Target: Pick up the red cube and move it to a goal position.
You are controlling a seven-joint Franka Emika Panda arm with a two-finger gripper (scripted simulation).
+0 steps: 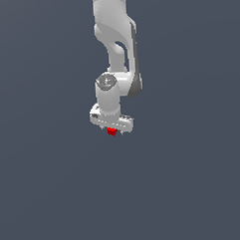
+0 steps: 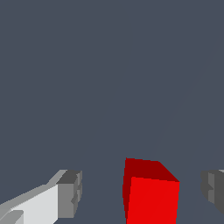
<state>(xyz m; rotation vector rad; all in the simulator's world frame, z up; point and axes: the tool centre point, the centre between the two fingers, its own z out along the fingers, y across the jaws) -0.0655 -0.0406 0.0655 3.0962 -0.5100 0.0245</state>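
**Operator:** Where am I with the pick?

**Spotter:** You're lined up but you haven't taken it, as far as I can judge. In the wrist view the red cube (image 2: 151, 194) sits between the two grey fingertips (image 2: 70, 194), and there's bare grey showing on both sides of it, so the gripper (image 2: 141, 192) is spread wide and nothing is pinched. The cube looks nearer one pad than the other, though it touches neither.

**Operator:** And from outside?

**Spotter:** In the exterior view your gripper (image 1: 112, 132) hangs straight down from the arm (image 1: 115, 37), and the red cube (image 1: 111, 131) peeks out right under the white gripper body, between the fingers. It's tiny against the width of the gripper. I can't tell from either view whether the cube rests on the counter (image 1: 51, 195) or how low your fingertips are beside it; the surface is one flat grey with no shadow to read.

**Operator:** So what's left?

**Spotter:** Nearly everything, I'd say: you close on the cube, lift, and carry it to the goal. I see no goal marker in either picture, so I can't tell you which way you'll be heading.
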